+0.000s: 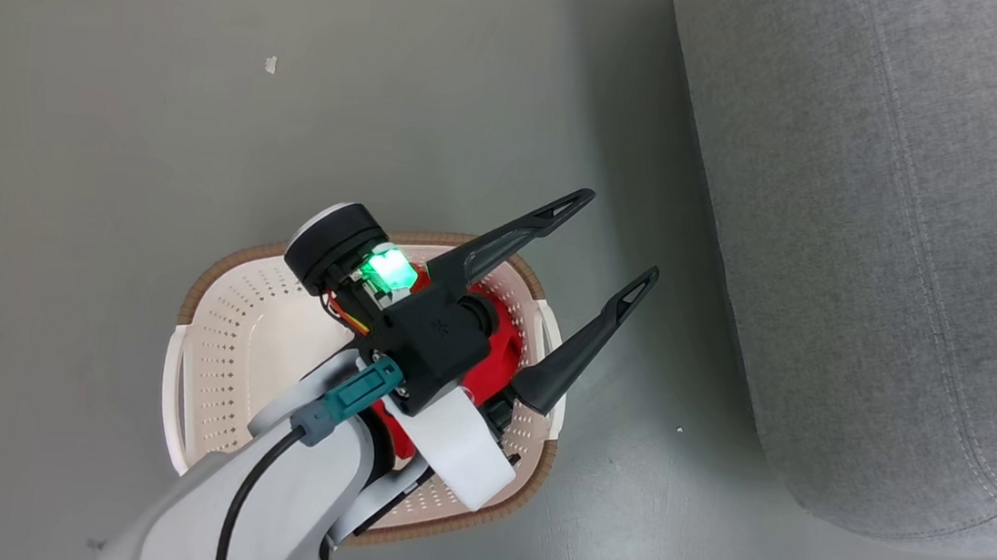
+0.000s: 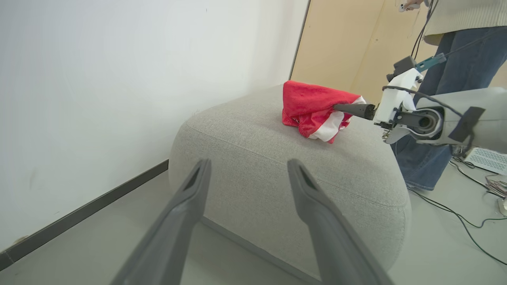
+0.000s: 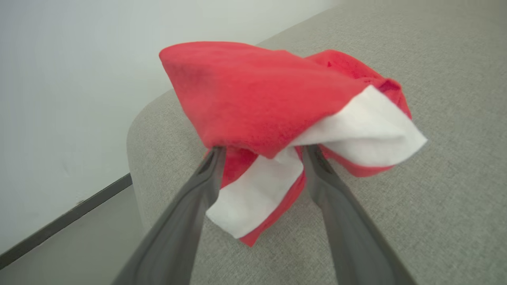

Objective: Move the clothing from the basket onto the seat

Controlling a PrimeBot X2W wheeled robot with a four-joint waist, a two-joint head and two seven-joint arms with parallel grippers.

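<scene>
We find one red garment (image 3: 257,91) lying on the seat (image 1: 875,261), with the right hand (image 3: 263,150) spread open at it. More red clothing (image 1: 501,349) lies in the basket (image 1: 227,345). The left hand (image 1: 617,237) hovers above it, open and empty. We judge the task partly done.

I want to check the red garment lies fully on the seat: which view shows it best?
Left wrist view: the whole garment sits on the seat. Right wrist view gives a close-up; head view catches red scraps at its edge.

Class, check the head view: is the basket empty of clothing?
No, red clothing shows inside the basket, partly hidden by the left gripper.
</scene>
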